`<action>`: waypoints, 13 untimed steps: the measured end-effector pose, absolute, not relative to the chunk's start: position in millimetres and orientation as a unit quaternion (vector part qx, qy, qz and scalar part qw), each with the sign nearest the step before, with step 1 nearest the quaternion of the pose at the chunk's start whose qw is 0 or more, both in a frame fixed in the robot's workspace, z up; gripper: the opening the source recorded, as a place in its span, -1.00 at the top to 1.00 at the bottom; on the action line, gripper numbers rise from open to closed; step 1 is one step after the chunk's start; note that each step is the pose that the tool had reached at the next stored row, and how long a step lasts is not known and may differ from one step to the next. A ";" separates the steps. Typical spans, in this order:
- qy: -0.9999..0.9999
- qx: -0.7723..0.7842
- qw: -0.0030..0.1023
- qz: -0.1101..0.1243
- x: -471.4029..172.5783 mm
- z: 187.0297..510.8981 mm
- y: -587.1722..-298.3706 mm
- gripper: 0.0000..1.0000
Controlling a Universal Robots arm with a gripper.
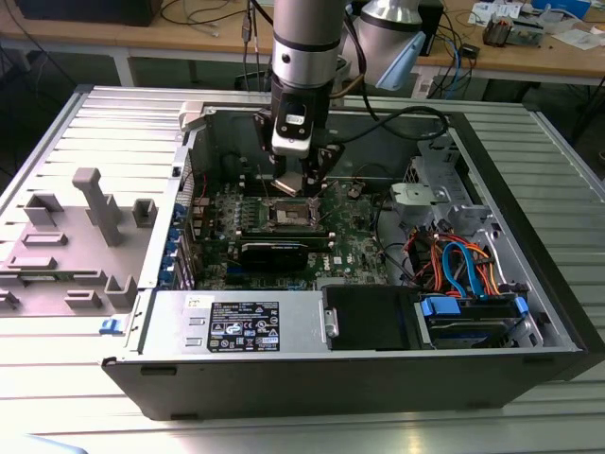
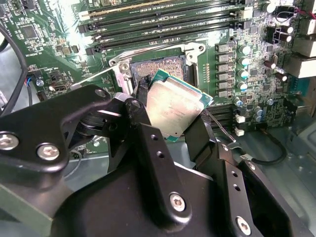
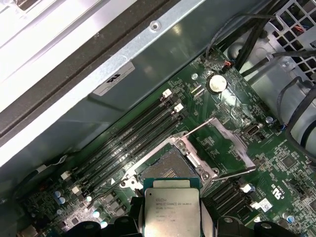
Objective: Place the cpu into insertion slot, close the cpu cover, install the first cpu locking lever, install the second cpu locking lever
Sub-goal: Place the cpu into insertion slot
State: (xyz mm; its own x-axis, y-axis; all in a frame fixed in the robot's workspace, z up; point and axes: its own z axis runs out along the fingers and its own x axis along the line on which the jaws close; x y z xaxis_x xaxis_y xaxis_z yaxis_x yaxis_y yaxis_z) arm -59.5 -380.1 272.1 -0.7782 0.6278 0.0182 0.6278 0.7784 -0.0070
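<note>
The cpu (image 3: 171, 210), a flat square chip with a silvery-grey top and a green rim, hung unseated above one edge of the insertion slot (image 3: 170, 160), pinched on two sides by the gripper (image 1: 301, 180). The slot lay bare, dark-centred and metal-rimmed, near the middle of the green circuit board (image 3: 281, 163). The cpu cover (image 3: 200, 163), a thin silvery windowed frame, stood swung open beside it.

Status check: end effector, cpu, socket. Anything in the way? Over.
End effector shut on cpu. Cpu tilted, close to insertion slot, not seated. Cpu cover open, slot bare.
</note>
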 end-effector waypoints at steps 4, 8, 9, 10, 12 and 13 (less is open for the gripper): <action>-0.941 -0.338 0.010 0.000 -59.5 271.9 -380.1 -0.09; -0.940 -0.342 0.010 0.000 -59.5 271.8 -380.1 -0.09; -0.939 -0.344 0.010 0.000 -59.5 271.7 -380.1 -0.09; -0.938 -0.345 0.010 0.000 -59.5 271.7 -380.1 -0.09; -0.938 -0.347 0.010 0.000 -59.5 271.6 -380.1 -0.09; -0.937 -0.348 0.010 0.000 -59.5 271.6 -380.1 -0.09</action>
